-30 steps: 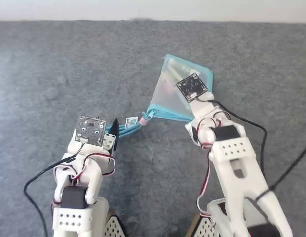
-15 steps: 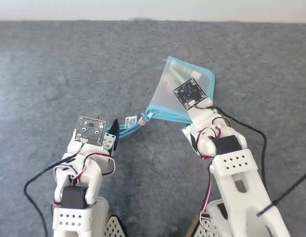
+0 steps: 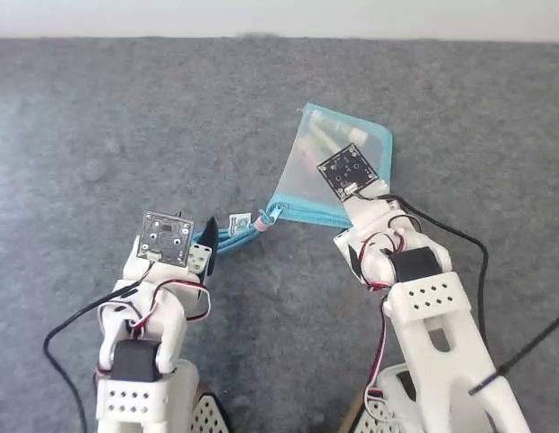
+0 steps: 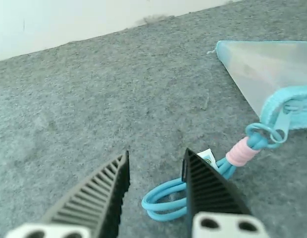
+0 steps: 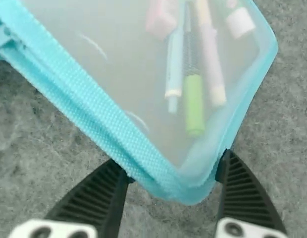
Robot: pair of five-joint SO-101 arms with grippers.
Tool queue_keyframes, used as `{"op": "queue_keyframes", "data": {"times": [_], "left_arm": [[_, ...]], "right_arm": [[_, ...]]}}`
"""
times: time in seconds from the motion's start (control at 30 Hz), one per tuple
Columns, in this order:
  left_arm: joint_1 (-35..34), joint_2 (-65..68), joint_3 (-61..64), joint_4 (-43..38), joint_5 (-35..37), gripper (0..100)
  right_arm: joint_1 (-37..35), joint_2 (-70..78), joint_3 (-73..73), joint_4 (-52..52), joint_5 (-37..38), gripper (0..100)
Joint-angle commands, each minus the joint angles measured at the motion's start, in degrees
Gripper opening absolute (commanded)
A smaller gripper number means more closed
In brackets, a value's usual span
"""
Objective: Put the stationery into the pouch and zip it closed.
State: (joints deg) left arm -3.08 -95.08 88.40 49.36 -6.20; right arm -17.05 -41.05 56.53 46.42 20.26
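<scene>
Mat: grey felt mat (image 3: 99,117) covers the table; its far edge meets a white wall strip (image 3: 261,18). Felt spreads wide to the left of the pouch and beyond it.
Pouch: translucent pouch (image 3: 320,167) with teal trim lies flat, right of centre and well short of the far edge. Its zip edge faces the arms.
Stationery: pens (image 5: 193,74) lie inside, seen through the wall.
Right gripper: right gripper (image 5: 173,166) straddles 1 near corner of the pouch, its 2 fingers spread wide, 1 at each trim edge.
Left gripper: left gripper (image 4: 156,154) is low over the mat with its fingers apart, holding nothing.
Cord: blue cord loop (image 4: 166,201) lies on the felt at the left fingertips. It runs through a pink bead (image 4: 238,151) to the zip ring (image 4: 265,133).
</scene>
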Motion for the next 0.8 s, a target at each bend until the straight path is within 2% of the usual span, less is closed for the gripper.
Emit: {"op": "queue_keyframes", "data": {"times": [0.0, 0.17, 0.47, 0.77], "left_arm": [[0.35, 0.18, -0.75, -1.67, -0.53, 17], [0.35, 0.18, -0.75, -1.67, -0.53, 17], [0.35, 0.18, -0.48, -1.76, -0.53, 17], [0.35, 0.18, 0.48, -3.08, -0.7, 17]], "right_arm": [[-0.4, -3.3, -0.97, 0.13, -0.79, 25.5], [-0.4, -5.23, -2.37, 3.47, -0.79, 25.5], [-0.31, -24.48, -2.37, 12.44, -2.46, 25.5], [-0.4, -25.89, 2.37, 10.15, -2.37, 25.7]]}}
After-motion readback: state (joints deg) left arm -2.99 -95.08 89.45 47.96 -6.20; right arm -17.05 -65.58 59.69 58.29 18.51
